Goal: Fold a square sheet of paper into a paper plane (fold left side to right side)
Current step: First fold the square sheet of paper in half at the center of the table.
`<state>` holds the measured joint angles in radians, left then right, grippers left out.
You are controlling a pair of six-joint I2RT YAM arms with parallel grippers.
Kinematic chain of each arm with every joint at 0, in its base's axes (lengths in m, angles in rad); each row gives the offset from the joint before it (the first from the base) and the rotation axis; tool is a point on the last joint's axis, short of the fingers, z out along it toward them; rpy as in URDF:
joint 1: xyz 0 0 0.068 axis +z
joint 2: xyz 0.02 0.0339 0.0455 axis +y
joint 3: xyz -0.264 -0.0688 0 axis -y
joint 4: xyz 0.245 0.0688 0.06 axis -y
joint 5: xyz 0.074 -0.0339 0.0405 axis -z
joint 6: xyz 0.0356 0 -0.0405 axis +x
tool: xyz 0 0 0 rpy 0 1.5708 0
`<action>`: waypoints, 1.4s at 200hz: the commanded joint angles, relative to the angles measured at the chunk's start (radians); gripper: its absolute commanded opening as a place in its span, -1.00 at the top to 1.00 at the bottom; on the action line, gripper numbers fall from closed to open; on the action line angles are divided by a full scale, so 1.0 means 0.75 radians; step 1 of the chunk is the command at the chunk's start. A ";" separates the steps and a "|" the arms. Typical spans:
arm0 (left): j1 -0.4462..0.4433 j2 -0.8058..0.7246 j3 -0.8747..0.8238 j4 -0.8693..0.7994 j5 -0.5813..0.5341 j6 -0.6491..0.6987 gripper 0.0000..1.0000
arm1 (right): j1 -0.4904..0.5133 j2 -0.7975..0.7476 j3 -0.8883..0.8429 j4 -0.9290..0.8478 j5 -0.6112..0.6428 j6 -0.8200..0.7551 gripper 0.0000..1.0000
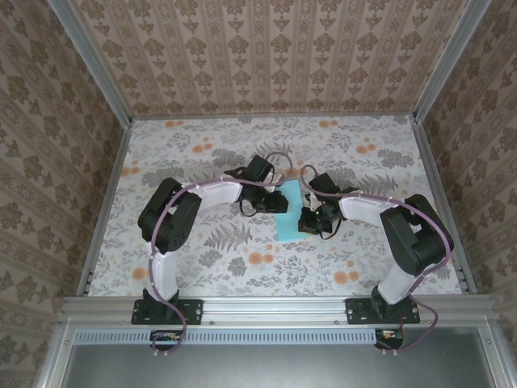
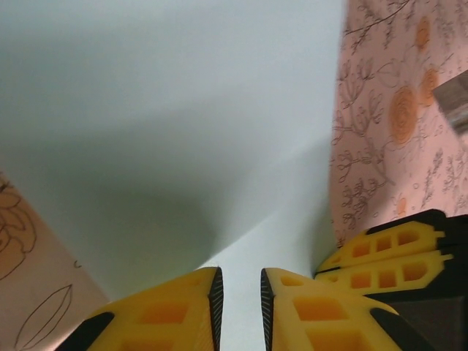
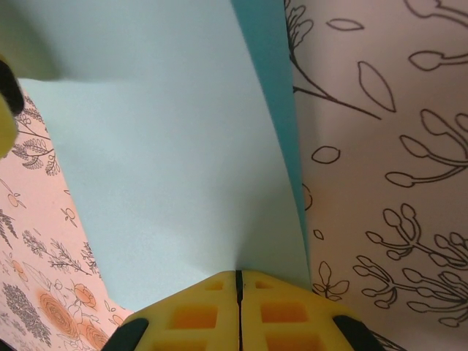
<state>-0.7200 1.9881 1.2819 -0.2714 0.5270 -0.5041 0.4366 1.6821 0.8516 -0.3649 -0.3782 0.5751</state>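
Right wrist: right end effector [image 3: 238, 278] clamped shut on thin cyan-blue square sheet of paper [image 3: 168, 168], bowed, mid floral tabletop [image 1: 202, 263]. Left end effector [image 2: 241, 281] narrowly parted over it. Likely mid left-to-right fold; next needs edge alignment, then a crease.

Paper sheet [image 2: 183, 110], side edges in view

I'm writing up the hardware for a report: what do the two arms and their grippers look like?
The left arm and right arm have white links between bulky black joint housings and a pinkish-purple cable along each. The left gripper and right gripper have yellow fingers with rectangular cut-outs and black ribbed pads.
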 commanded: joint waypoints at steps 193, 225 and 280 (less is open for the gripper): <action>0.104 0.122 -0.074 0.170 -0.014 -0.079 0.83 | 0.013 0.099 -0.005 -0.151 0.108 -0.046 0.88; 0.135 0.131 -0.095 0.211 0.003 -0.119 0.84 | 0.013 0.099 -0.001 -0.164 0.113 -0.052 0.88; 0.173 0.146 -0.039 0.188 -0.011 -0.095 0.84 | 0.013 0.104 -0.002 -0.176 0.126 -0.063 0.89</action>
<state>-0.6270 2.0571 1.2346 -0.1177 0.5903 -0.5766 0.4366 1.6974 0.8783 -0.4034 -0.3733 0.5476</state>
